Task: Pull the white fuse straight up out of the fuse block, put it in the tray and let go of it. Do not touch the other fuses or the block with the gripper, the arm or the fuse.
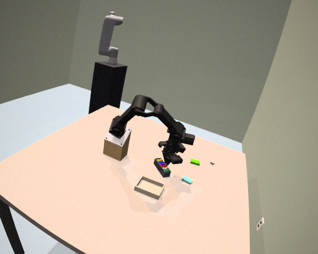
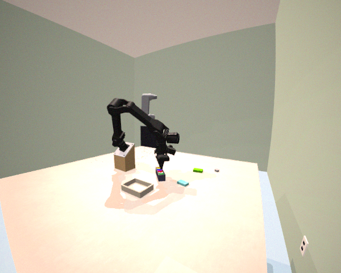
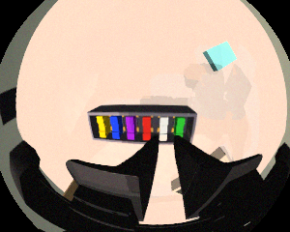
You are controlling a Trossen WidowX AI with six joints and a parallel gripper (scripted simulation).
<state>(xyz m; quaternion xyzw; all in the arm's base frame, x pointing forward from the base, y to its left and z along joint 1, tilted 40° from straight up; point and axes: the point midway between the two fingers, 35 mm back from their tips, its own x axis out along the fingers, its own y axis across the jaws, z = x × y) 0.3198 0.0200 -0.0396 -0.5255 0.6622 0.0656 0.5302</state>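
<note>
The dark fuse block [image 1: 159, 168] [image 2: 161, 177] [image 3: 142, 109] holds a row of upright fuses: yellow, blue, purple, red, white and green. The white fuse [image 1: 165, 168] [image 2: 160, 172] [image 3: 163, 128] sits in its slot between the red and the green one. My gripper [image 1: 167, 163] [image 2: 161, 168] [image 3: 166, 139] points down above the block, its fingers slightly open with nothing between them. In the wrist view the tips appear at the block's near edge, roughly in line with the white fuse; their exact height is unclear. The tray [image 1: 147, 192] [image 2: 131, 190] is empty.
A cyan block [image 1: 187, 180] [image 2: 182, 182] [image 3: 221, 55] lies beside the fuse block. A bright green block [image 1: 195, 161] [image 2: 198, 170] and a small grey piece [image 1: 212, 163] [image 2: 216, 170] lie farther off. The arm stands on a brown box [image 1: 115, 148] [image 2: 124, 162].
</note>
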